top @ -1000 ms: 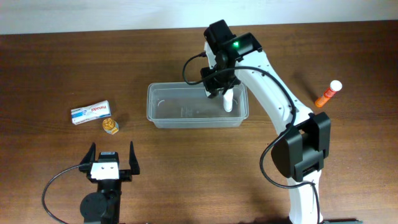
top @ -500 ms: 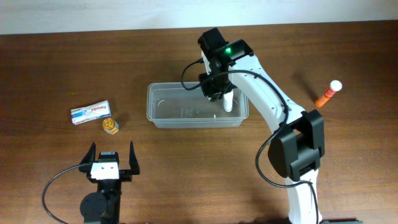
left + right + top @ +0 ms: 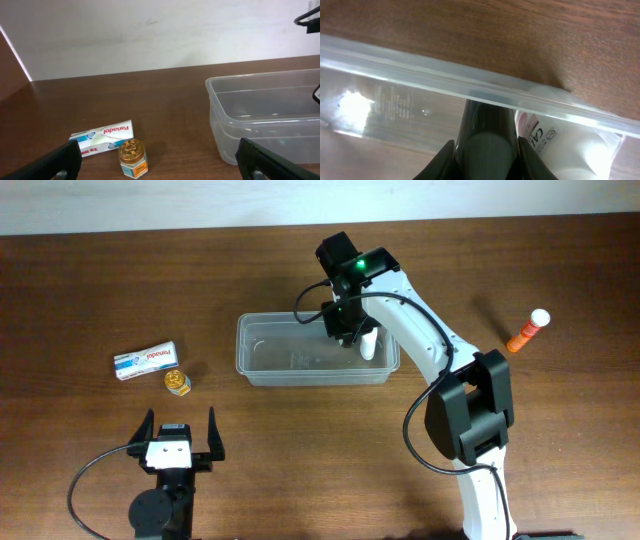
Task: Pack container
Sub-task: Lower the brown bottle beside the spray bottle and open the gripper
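Note:
The clear plastic container [image 3: 290,356] sits mid-table. A white bottle [image 3: 369,346] lies inside it at the right end. My right gripper [image 3: 346,330] is closed on a dark object, low over the container just left of the bottle. In the right wrist view the closed fingers [image 3: 487,150] sit inside the container's far wall [image 3: 420,75], with the white bottle [image 3: 560,145] beside them, not held. My left gripper [image 3: 181,426] is open and empty near the front left. The container [image 3: 260,120] shows to the right of its open fingers [image 3: 160,165].
A white and blue Panadol box [image 3: 146,361] and a small gold-lidded jar [image 3: 178,382] lie left of the container, and both show in the left wrist view, box [image 3: 102,137] and jar [image 3: 132,157]. An orange tube with a white cap [image 3: 527,330] lies at the far right.
My right gripper has moved lower over the container. The white bottle stays lying in the container. The left arm has not moved.

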### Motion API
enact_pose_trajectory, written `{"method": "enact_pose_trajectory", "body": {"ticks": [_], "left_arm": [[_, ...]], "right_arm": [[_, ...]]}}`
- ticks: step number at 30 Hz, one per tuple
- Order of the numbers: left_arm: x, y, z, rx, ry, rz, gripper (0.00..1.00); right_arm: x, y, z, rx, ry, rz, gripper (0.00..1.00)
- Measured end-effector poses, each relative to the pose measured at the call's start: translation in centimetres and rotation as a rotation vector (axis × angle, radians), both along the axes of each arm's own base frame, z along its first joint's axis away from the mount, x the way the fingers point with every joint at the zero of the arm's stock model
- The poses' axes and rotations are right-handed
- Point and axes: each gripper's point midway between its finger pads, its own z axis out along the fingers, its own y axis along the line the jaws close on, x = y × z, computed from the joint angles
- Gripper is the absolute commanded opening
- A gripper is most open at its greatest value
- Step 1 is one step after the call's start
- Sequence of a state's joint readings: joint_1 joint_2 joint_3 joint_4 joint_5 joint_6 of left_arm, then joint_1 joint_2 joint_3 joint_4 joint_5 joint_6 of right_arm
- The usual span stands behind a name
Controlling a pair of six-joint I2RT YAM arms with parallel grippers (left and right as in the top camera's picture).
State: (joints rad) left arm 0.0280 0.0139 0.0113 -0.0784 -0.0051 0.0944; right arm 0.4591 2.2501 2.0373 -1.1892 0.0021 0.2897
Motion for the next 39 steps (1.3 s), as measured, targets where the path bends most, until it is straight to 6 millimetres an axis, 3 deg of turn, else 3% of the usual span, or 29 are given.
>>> {"method": "enact_pose_trajectory", "body": {"ticks": [17,20,39], "left_arm": [[0.0,0.0,0.0,0.0,0.0,0.0,0.99],[0.0,0.0,-0.01,0.0,0.0,0.0,0.99],[0.0,0.0,-0.01,0.0,0.0,0.0,0.99]], "right_arm": [[0.09,-0.73,-0.6,-0.029,-0.007,-0.09,0.27],[0.27,-0.72,-0.57,-0.028,-0.014,-0.1,0.33],[0.41,-0.91,-0.55,-0.037,-0.022,-0.108,0.33]]}}
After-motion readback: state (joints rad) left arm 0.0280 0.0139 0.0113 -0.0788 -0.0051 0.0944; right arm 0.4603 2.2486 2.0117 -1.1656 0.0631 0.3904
